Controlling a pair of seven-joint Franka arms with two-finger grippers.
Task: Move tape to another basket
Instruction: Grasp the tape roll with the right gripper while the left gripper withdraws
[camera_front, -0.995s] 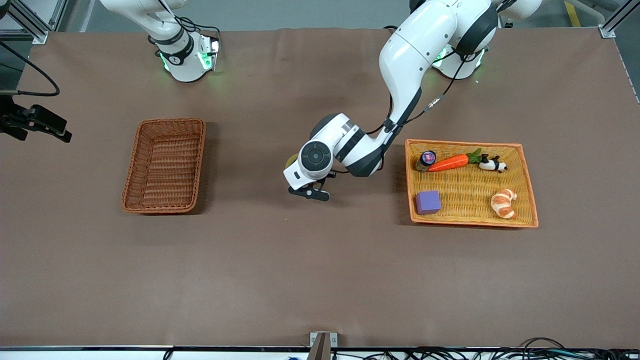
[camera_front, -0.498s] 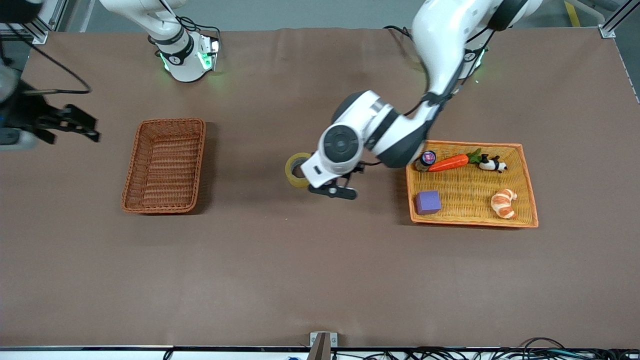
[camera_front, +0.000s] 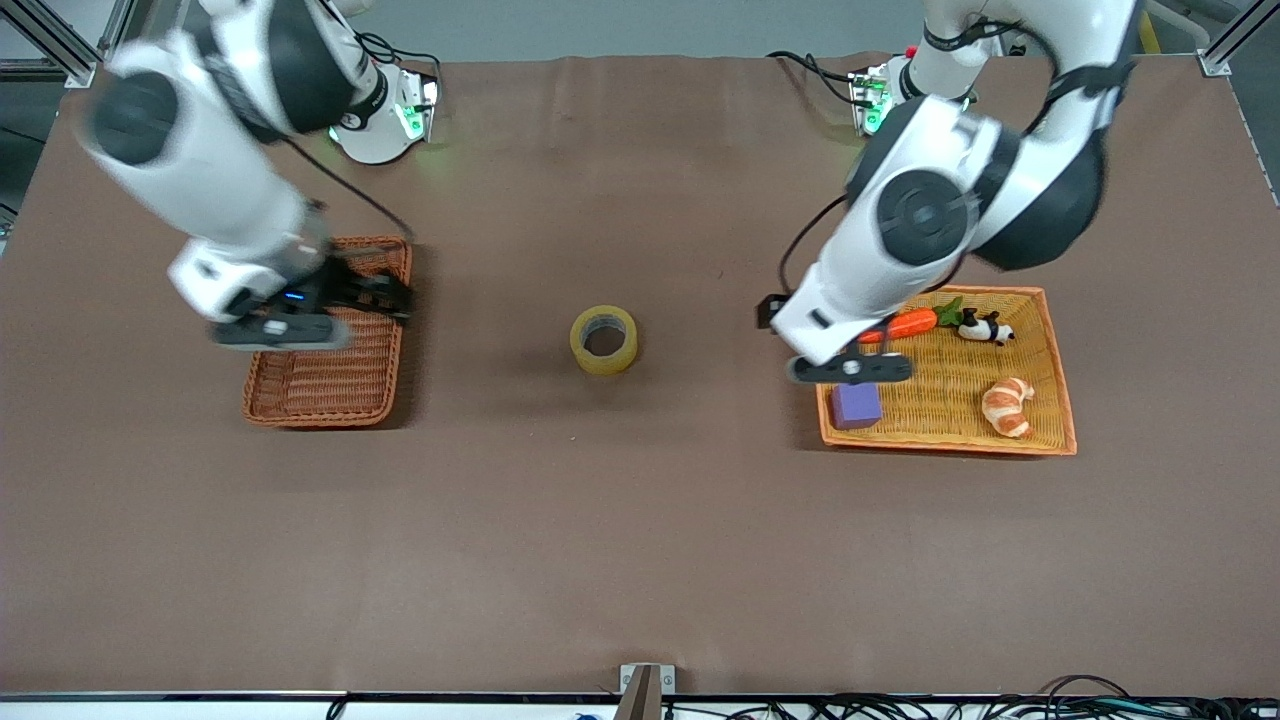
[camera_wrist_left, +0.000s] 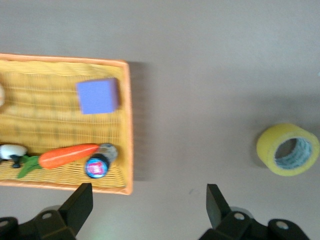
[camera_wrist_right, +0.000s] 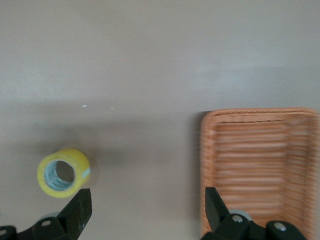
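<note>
Lying flat on bare table, tape, hole facing up, between basket and yellow tray, touching neither. Left gripper spread wide, empty, over tray's edge by purple block. Right gripper wide apart, empty, over basket.

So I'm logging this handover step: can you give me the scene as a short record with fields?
tape: translucent yellowish roll of packing tape, lying flat on the brown table between both baskets, held by neither gripper
target basket: dark reddish-brown wicker basket, holds nothing visible
left gripper: open, over the orange-rimmed yellow tray
right gripper: open, over the wicker basket
</note>
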